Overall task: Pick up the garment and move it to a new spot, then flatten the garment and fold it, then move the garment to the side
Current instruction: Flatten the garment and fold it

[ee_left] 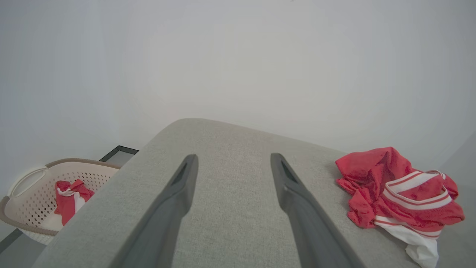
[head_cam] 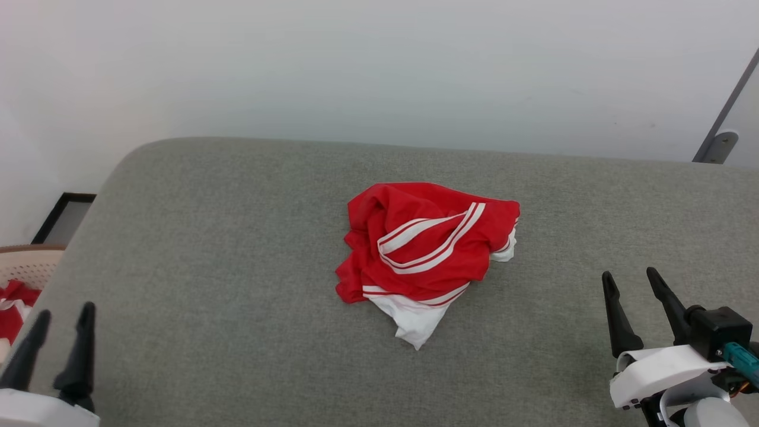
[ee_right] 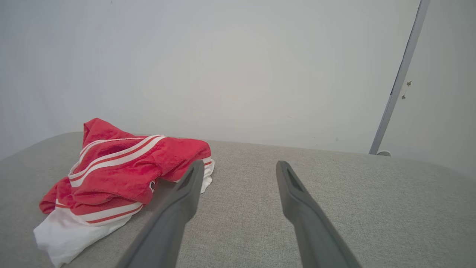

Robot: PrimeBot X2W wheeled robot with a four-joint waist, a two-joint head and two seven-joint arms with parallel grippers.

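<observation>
The garment [head_cam: 424, 249] is a red shirt with white sleeve ends and striped trim, lying crumpled in a heap at the middle of the grey cushioned surface [head_cam: 237, 267]. My left gripper [head_cam: 64, 317] stands open at the lower left, well away from it, with nothing between its fingers. At the lower right my right gripper [head_cam: 630, 281] is open too, a short way right of the heap. In the left wrist view the garment [ee_left: 399, 195] lies to the right of the gripper [ee_left: 233, 158]. The right wrist view has the garment [ee_right: 122, 175] left of the gripper [ee_right: 240, 165].
A beige perforated basket [head_cam: 26, 264] with a small red-and-white cloth bundle [ee_left: 68, 199] stands on the floor past the surface's left edge. A pale wall runs behind the surface. A grey post [ee_right: 399, 80] rises at the far right.
</observation>
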